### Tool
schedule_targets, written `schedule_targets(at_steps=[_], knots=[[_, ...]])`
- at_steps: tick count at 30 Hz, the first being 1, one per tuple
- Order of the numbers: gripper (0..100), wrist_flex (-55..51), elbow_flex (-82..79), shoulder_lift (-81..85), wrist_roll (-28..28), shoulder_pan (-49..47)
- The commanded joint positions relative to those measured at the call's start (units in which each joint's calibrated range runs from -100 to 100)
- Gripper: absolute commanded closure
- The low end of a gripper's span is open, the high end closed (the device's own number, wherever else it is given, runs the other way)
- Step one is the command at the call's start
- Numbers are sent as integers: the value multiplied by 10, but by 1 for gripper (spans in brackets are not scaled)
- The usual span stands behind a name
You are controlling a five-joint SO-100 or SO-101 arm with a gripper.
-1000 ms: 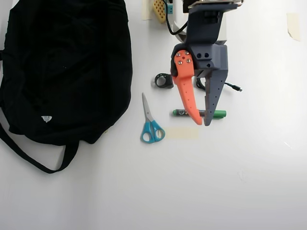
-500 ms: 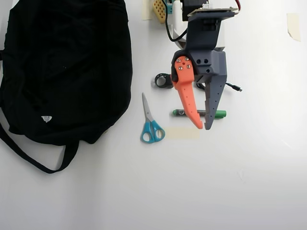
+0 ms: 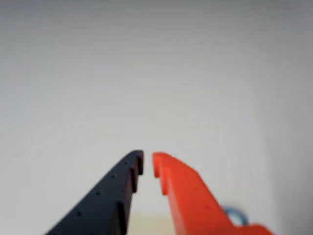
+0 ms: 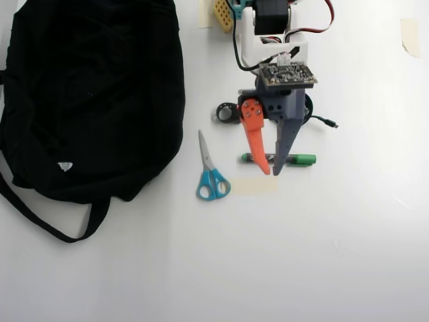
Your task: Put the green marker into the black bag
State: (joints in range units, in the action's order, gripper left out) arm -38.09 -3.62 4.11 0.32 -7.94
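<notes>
The green marker (image 4: 301, 159) lies flat on the white table in the overhead view, green cap to the right. My gripper (image 4: 271, 171) hovers over its middle, the orange and grey fingers pointing down the picture and crossing the barrel. The jaws stand almost together with only a narrow gap, and nothing is between them. In the wrist view the gripper (image 3: 147, 159) shows only blurred white table past its tips; the marker is out of that view. The black bag (image 4: 94, 94) fills the upper left of the overhead view, well to the left of the gripper, its strap trailing down.
Blue-handled scissors (image 4: 211, 176) lie between the bag and the marker. A pale tape patch (image 4: 253, 186) sits just below the marker. A coiled black cable (image 4: 226, 113) and the arm's base (image 4: 271, 40) are above it.
</notes>
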Motion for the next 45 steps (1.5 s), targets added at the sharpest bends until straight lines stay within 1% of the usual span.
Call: schedule_targets(at_steps=[1, 6, 16, 22, 34, 39, 40, 45], knots=[[98, -78, 15, 16, 0, -13], [98, -156, 15, 16, 0, -28], [98, -263, 15, 13, 2, -57], [98, -344, 15, 10, 50, -63], [98, -342, 15, 8, 47, -75], [98, -342, 15, 7, 32, -93], [98, -342, 15, 8, 21, -92], [98, -342, 15, 5, -73, -71]])
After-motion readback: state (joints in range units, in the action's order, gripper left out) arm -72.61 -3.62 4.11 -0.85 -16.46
